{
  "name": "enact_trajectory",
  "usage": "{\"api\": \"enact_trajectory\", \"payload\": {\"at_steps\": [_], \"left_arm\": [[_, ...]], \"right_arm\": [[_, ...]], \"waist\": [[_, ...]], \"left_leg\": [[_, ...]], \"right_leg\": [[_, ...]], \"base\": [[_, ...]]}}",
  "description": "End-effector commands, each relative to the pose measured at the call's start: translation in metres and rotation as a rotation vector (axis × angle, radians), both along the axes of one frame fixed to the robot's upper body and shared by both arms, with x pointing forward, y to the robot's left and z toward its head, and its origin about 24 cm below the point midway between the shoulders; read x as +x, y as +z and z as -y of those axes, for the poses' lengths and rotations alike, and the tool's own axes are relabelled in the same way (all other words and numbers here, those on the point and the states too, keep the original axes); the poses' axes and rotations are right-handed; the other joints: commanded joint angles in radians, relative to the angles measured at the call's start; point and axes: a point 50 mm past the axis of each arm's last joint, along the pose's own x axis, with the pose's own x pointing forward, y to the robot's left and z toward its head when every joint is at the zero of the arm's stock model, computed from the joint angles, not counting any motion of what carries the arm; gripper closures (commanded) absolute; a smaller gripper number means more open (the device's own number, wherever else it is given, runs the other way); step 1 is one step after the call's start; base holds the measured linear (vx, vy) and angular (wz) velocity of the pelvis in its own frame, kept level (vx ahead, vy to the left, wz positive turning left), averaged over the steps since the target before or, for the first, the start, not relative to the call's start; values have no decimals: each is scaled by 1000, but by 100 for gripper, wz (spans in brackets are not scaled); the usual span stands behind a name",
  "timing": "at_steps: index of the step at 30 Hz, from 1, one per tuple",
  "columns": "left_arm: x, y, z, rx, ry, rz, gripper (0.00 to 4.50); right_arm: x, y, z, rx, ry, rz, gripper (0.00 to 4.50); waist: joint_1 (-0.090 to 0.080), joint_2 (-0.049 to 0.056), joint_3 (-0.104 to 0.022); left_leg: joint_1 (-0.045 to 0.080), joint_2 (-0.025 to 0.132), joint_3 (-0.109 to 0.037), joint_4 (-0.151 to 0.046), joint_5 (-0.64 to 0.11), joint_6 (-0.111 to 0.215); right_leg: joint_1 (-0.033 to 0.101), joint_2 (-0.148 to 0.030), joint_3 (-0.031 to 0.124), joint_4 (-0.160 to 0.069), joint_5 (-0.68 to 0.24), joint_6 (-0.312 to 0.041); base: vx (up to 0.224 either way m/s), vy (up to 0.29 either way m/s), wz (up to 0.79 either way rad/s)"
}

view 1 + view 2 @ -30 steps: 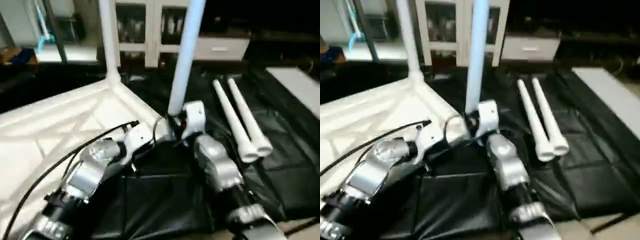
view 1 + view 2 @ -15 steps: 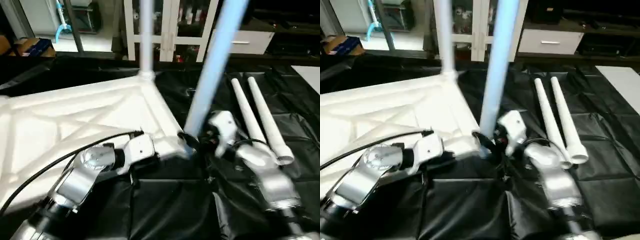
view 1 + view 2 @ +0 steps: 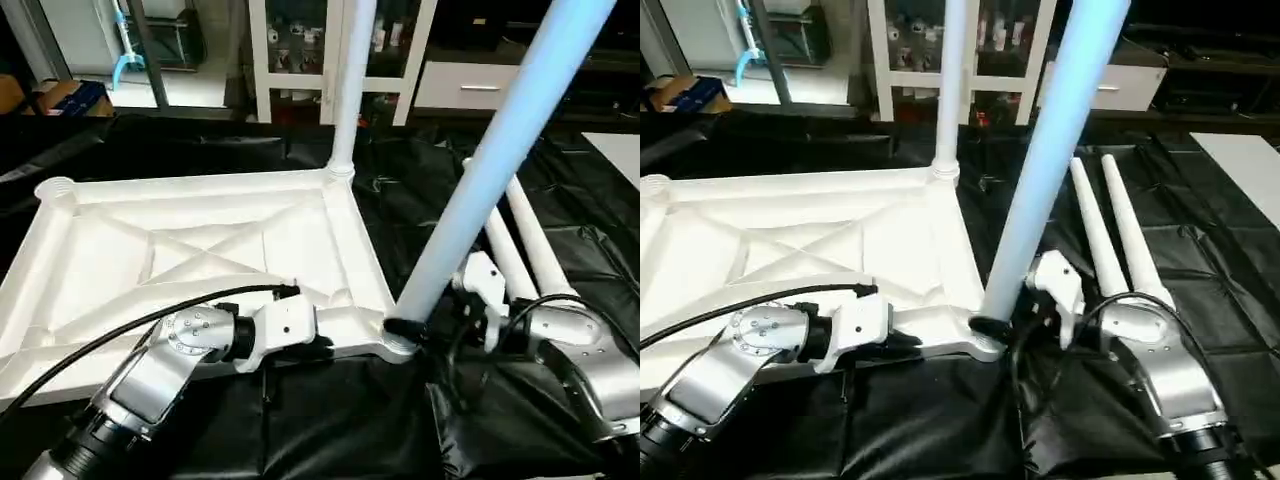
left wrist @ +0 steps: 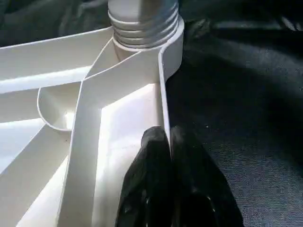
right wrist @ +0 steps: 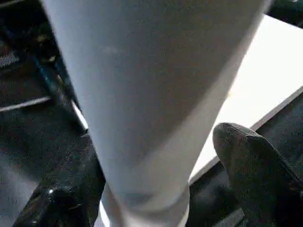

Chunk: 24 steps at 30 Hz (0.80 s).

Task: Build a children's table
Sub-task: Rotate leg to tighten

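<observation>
Left eye view: smooth tapered leg [image 3: 480, 190] sits in the ribbed top's [image 3: 200, 245] round corner socket, right gripper [image 5: 156, 189] fingers spread around it, left gripper [image 4: 163, 156] pinched flat against the top's rim

One tabletop [image 3: 200, 240], four legs [image 3: 500, 160].

Near leg [image 3: 480, 190]: top cut off by picture edge. Far leg [image 3: 350, 80]: top likewise cut off. Cabinet [image 3: 300, 40] contents: too small to tell.
</observation>
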Motion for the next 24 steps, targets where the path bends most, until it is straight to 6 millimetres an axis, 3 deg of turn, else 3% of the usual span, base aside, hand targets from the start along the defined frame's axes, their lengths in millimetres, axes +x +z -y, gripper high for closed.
{"api": "enact_trajectory", "payload": {"at_steps": [1,5,9,18,20,22,24], "left_arm": [[-5,-2,4,18,-62,-19,450],[-5,-2,3,21,-63,-21,450],[-6,-2,3,19,-64,-24,450],[-7,-3,0,30,-54,-30,450],[-6,-4,-1,34,-47,-27,450],[10,-6,-3,66,72,16,450],[18,-6,-4,69,131,29,450]], "right_arm": [[0,1,4,-43,24,8,102],[0,0,6,-45,32,-4,124],[3,1,3,-3,27,-8,156],[5,-1,-1,43,-10,-18,223],[6,-2,-1,42,-28,-16,244],[20,-8,-8,31,-173,2,252],[28,-9,-14,33,-233,8,257]], "waist": [[-5,-4,-45],[-5,-5,-45],[-6,-4,-45],[-8,-4,-46],[-10,-3,-45],[-14,0,-43],[-25,1,-40]], "left_leg": [[1,32,-2,-69,-75,76],[1,32,-1,-67,-73,95],[3,33,-1,-69,-90,90],[1,32,-1,-67,-79,93],[2,33,-1,-69,-93,84],[1,33,-2,-71,-110,73],[6,28,-3,-76,-169,22]], "right_leg": [[40,-37,35,-54,26,-236],[40,-38,35,-53,36,-251],[39,-38,35,-55,0,-250],[40,-37,34,-52,17,-256],[39,-37,34,-54,-4,-254],[38,-37,34,-56,-30,-250],[33,-37,33,-68,-154,-227]], "base": [[0,0,0],[0,0,0],[0,0,0],[0,0,0],[0,0,0],[0,0,0],[0,0,0]]}}
